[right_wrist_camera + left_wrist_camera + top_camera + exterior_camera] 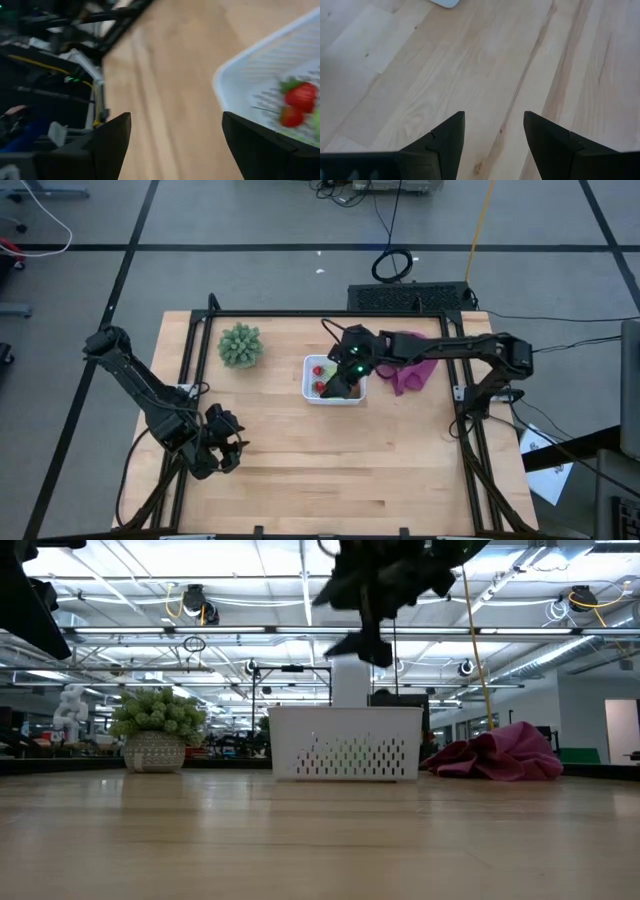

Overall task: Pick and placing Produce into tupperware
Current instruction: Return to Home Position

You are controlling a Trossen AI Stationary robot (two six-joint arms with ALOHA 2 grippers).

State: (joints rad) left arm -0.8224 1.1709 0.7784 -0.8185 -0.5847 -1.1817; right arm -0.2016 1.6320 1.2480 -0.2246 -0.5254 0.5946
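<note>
Right gripper (345, 376): you had it hanging over the tupperware (308, 383) at the centre of the high view. In the low view it sat well above the rim, fingers spread wide with nothing between them.
Left gripper (226, 442): you had it waiting at the lower left of the high view, over the bare table (340, 475). Its jaws were parted and empty.
Tupperware position: it stood upright at the centre of the low view, one perforated wall facing that camera.
Produce (300, 97): you could see two red strawberry-like pieces lying inside the tupperware, with a green piece beside them at the right edge of the right wrist view.
Spiky green plant (241, 345): it stood left of the tupperware in the high view, apart from it.
Purple cloth (415, 372): it lay crumpled just right of the tupperware, partly under the right arm.
</note>
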